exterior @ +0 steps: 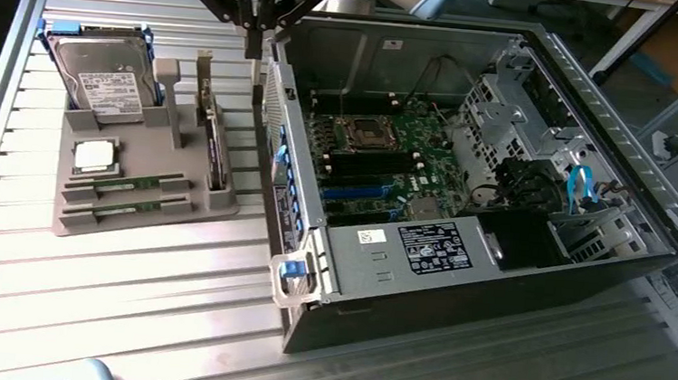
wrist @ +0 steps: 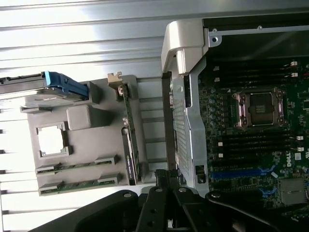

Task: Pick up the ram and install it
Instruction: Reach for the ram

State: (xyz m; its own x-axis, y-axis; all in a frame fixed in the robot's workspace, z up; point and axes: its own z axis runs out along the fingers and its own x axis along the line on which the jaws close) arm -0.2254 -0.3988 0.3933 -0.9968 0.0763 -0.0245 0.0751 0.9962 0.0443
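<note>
Well apart from the tool (exterior: 253,53), two ram sticks (exterior: 133,185) in tray (exterior: 82,226).

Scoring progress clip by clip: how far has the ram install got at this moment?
Done: nothing visible. One ram stick and the other ram stick both lie in the grey tray. In hand: the gripper is shut, apparently empty, hanging above the computer case at its wall beside the tray. Left: pickup and install; the black memory slots on the motherboard look unfilled.
</note>
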